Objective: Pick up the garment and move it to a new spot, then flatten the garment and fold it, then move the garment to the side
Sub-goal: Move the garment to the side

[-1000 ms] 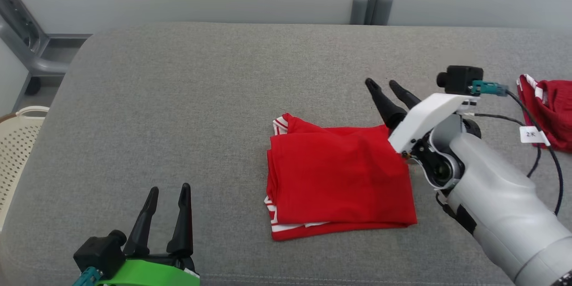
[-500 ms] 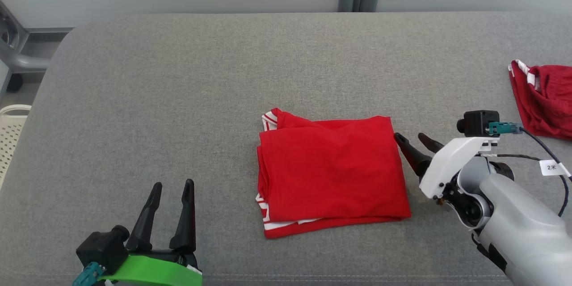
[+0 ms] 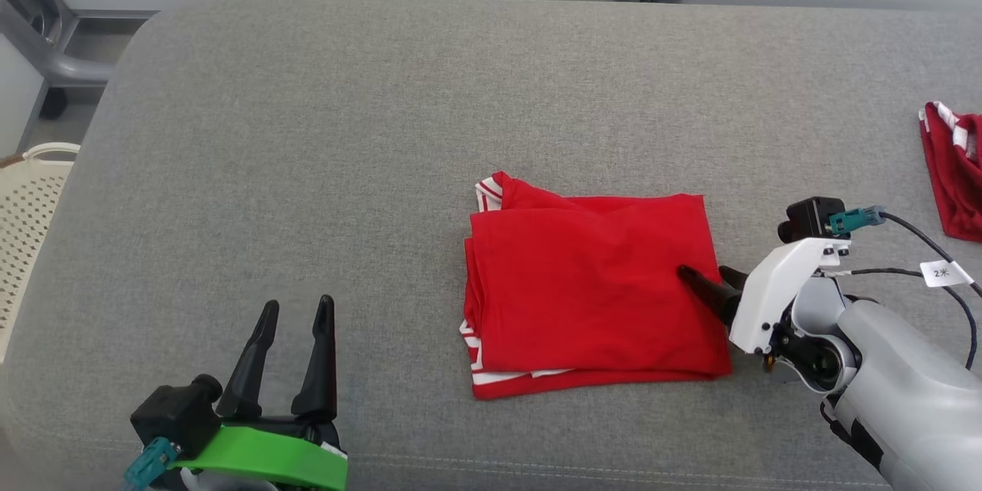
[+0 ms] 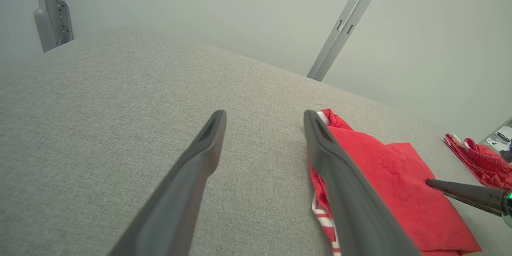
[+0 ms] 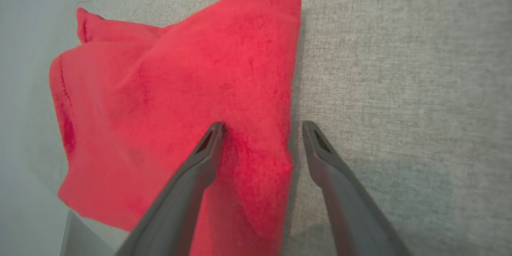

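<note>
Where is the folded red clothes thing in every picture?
Head view: the red garment lies right of centre on the grey cushion.
Left wrist view: garment lower right, beyond the left hand.
Right wrist view: garment left and centre.
Shared landmark: the open right hand straddling its edge.

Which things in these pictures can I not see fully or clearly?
Second red garment: head view, cut off by the right edge.
Perforated basket: head view, cut off by the left edge.
Cable tag: head view, print too small to read.
Folded red garment: all views, lower layers hidden under its top layer.
</note>
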Motion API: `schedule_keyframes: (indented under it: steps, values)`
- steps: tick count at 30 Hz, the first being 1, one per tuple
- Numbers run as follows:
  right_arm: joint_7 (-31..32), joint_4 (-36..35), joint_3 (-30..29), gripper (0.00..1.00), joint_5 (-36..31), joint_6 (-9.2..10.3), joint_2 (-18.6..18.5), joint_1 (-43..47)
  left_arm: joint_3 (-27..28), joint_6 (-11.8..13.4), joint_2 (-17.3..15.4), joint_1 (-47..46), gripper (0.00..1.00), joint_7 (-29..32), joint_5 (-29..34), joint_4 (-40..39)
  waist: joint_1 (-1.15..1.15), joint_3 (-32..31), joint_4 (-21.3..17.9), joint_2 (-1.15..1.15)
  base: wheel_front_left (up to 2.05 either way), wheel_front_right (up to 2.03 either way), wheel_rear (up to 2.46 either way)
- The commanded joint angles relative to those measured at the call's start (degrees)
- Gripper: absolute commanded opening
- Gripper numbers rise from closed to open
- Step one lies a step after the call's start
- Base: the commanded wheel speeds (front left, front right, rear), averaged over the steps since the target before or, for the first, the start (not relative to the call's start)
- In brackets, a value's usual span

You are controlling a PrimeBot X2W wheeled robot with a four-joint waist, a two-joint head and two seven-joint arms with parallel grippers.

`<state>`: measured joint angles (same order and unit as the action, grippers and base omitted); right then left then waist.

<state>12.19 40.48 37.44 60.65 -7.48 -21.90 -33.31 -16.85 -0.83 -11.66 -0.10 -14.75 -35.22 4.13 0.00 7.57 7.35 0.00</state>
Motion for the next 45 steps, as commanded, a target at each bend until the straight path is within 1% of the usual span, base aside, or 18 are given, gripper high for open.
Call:
schedule_keyframes:
  steps: [1,6,7,8,9,10,17,24,27,32,37,45]
  values:
    - [0.9,0.0,-0.1,1.0,1.0,-0.02,0.0,-0.4,0.1,-0.2,0.1,-0.8,1.0,-0.3,0.4,0.2,0.0,0.5,0.7,0.0,0.0,0.0,0.0]
    - [2.4,1.3,0.0,1.0,2.3,-0.02,0.8,-0.9,0.4,-0.4,0.2,-1.1,1.0,-0.4,0.5,0.5,0.0,1.0,1.4,0.0,0.0,0.0,0.0]
    - [2.3,1.2,0.0,0.46,2.8,-0.02,0.9,-0.9,0.4,-0.4,0.2,-1.2,1.0,-0.4,0.5,0.6,0.0,1.0,1.5,0.0,0.0,0.0,0.0]
    - [2.4,1.2,0.0,0.46,3.2,-0.01,0.9,-1.0,0.4,-0.5,0.3,-1.3,1.0,-0.4,0.5,0.6,0.0,1.1,1.6,0.0,0.0,0.0,0.0]
    - [2.5,0.7,0.3,0.14,3.5,-0.02,0.8,-1.1,0.4,-0.5,0.3,-1.3,1.0,-0.4,0.5,0.7,0.0,1.1,1.7,0.0,0.0,0.0,0.0]
    - [2.6,0.2,0.6,0.0,4.0,-0.02,0.7,-1.1,0.4,-0.6,0.3,-1.4,1.0,-0.4,0.6,0.7,0.0,1.2,1.7,0.0,0.0,0.0,0.0]
    - [1.1,-1.2,1.7,0.0,5.1,-0.01,-1.1,-2.3,0.9,-0.5,0.4,-1.5,1.0,-0.5,0.8,0.7,0.0,1.4,1.0,0.0,0.0,0.0,0.0]
    - [-0.3,-1.4,1.8,0.0,4.7,-0.01,-3.5,-4.6,0.9,-0.5,0.3,-1.6,1.0,-0.5,1.3,0.1,0.0,1.5,-1.2,0.0,0.0,0.0,0.0]
    - [-0.4,-1.0,1.6,0.0,4.3,-0.01,-4.6,-5.9,0.9,-0.5,0.1,-1.8,1.0,-0.4,1.5,-0.2,0.0,1.4,-2.7,0.0,0.0,0.0,0.0]
    - [-0.7,-0.4,1.3,0.0,3.6,-0.01,-6.3,-7.6,0.7,-0.6,-0.4,-1.9,1.0,-0.2,1.8,-0.5,0.0,1.1,-6.3,0.0,0.0,0.0,0.0]
    - [-0.4,0.1,1.4,0.0,2.5,-0.01,-7.5,-9.4,0.1,-0.6,-0.7,-2.0,1.0,0.3,2.0,-0.9,0.0,1.3,-10.9,0.0,0.0,0.0,0.0]
    - [-0.7,0.4,1.2,0.0,0.9,-0.01,-7.4,-12.0,-0.5,-0.5,-1.3,-3.2,1.0,1.0,2.5,-1.6,0.0,2.7,-18.1,0.0,0.0,0.0,0.0]
